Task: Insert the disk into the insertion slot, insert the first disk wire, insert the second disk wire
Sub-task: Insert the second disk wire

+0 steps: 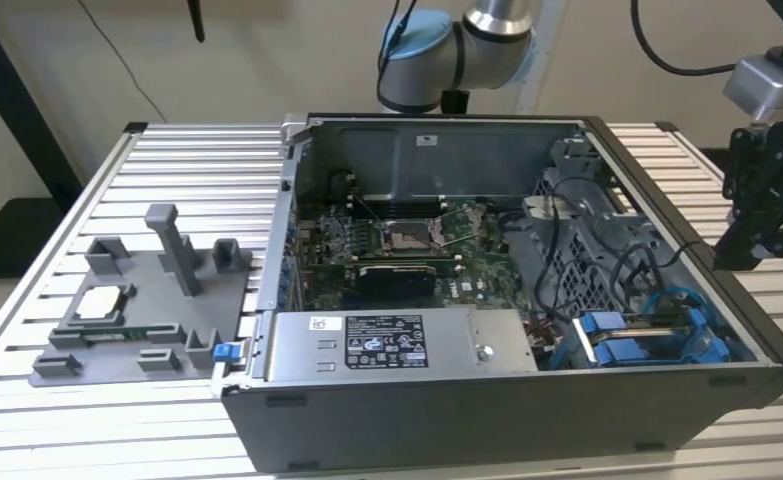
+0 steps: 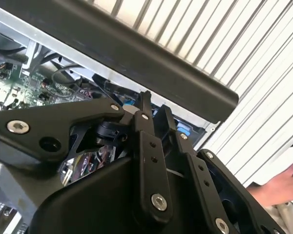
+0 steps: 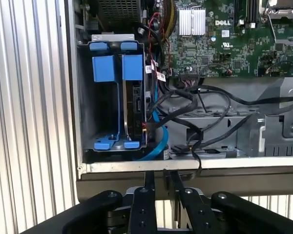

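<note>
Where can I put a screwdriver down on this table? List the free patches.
Free: the table slats behind the grey parts holder, and those before it at the near edge. A narrower strip lies at the exterior view's right of the computer case, below the hand. Crowded: cables inside the case.

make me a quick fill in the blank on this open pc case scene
1. The insertion slot has plastic fittings coloured ____.
2. In the exterior view the pincer hangs ____ the computer case, not inside it.
3. The grey fixture stands on the exterior view's ____ of the case.
4. In the second wrist view a person's ____ shows past the slatted table.

Missing words: blue; outside; left; hand
</note>
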You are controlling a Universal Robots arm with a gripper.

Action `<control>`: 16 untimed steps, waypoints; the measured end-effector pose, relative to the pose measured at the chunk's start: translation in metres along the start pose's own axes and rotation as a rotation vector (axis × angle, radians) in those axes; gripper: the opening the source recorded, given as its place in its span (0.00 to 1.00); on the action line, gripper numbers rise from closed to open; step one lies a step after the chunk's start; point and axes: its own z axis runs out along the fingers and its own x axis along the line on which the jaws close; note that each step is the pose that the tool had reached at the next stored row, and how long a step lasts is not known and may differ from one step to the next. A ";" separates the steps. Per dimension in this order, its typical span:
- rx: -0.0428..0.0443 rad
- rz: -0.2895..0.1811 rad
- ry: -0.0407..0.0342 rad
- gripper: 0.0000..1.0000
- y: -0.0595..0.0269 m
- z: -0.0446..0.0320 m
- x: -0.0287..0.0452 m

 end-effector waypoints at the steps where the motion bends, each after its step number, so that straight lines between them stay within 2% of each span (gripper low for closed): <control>1: -0.0006 0.001 -0.0100 1.00 -0.0001 0.0005 0.0000; 2: -0.0014 0.001 -0.0238 1.00 -0.0002 0.0007 0.0000; 4: -0.0031 0.002 -0.0562 1.00 -0.0004 0.0009 -0.0001; 5: -0.0036 0.003 -0.0659 1.00 -0.0004 0.0016 -0.0001; 9: -0.0041 0.003 -0.0749 1.00 -0.0003 0.0064 0.0002; 16: -0.0041 0.003 -0.0762 1.00 -0.0001 0.0120 0.0006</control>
